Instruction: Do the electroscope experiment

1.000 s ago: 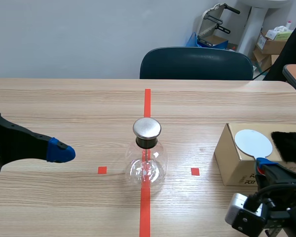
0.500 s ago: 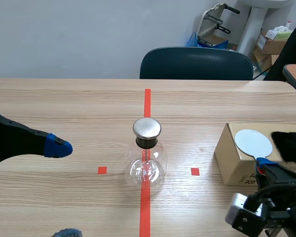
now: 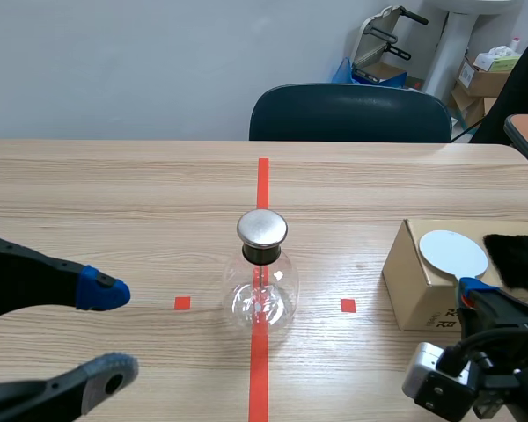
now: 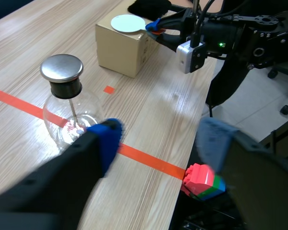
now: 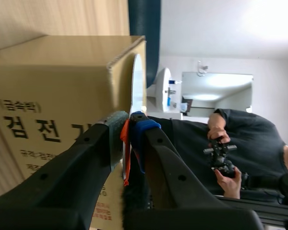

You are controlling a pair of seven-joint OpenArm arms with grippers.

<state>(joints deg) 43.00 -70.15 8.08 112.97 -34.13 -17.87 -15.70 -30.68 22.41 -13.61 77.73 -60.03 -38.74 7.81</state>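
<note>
One wooden table (image 3: 114,193) fills most of the scene view, with a dark blue chair (image 3: 352,114) behind it at upper centre

Cardboard box (image 3: 409,290) sits at the right of the frame, lower half, well apart from the flask

Electroscope flask (image 3: 261,294), clear glass and round-bellied, stands upright at frame centre on the red tape line, with a metal cap (image 3: 262,228) on its dark neck and a thin rod hanging inside

Black fur (image 3: 515,259) lies on the box top at the far right edge

White disc (image 3: 453,253) lies flat on the box top just beside the fur

Left gripper (image 3: 110,334) is at lower left, jaws partly closed and holding nothing, blue pad (image 3: 101,290) above grey pad (image 3: 113,374), left of the flask and not touching it

Right gripper (image 5: 129,122) is at lower right against the box, jaws clamped narrow on the white disc's thin orange handle (image 5: 126,153)

Small toy bricks (image 4: 201,179), red with green and blue, lie below the table edge near the left gripper's grey pad
</note>
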